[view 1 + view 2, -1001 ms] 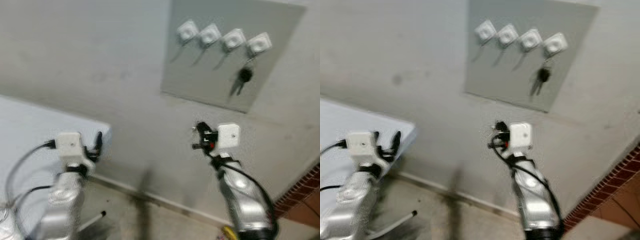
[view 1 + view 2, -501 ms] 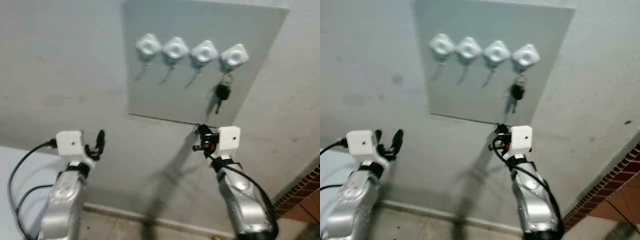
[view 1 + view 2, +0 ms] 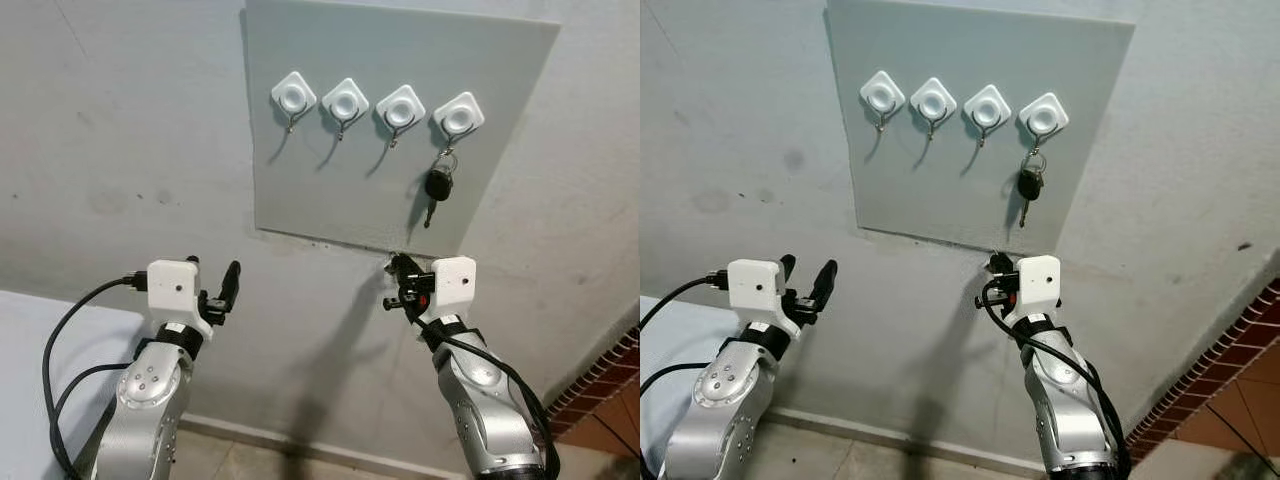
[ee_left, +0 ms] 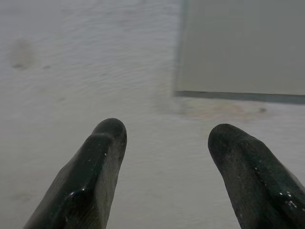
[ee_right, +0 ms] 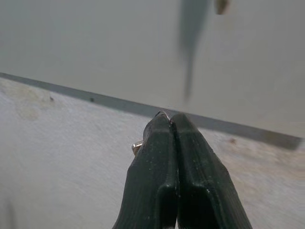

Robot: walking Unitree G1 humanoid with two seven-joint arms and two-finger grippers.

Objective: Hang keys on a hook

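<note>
Just below the grey board's lower edge, the right gripper [image 5: 170, 125] has its two black fingers pressed together on a thin metal ring [image 5: 163, 113], a brassy bit poking out beside them; these are presumably the keys to be hung, pinched by the ring so it stays free to slip over a hook. From that gripper, the board [image 3: 300, 170] rises toward twelve o'clock, carrying four white hooks in a row. The rightmost hook [image 3: 460, 116] already bears a black-headed key [image 3: 437, 186], dangling almost straight above the gripper; the hook beside it [image 3: 400, 108] looks the nearest free one. At nine o'clock the left gripper [image 3: 222, 291] hovers with fingers apart, empty. The right wrist view reveals the pinched ring, too small to make out from the head; the head views alone show the hooks.
</note>
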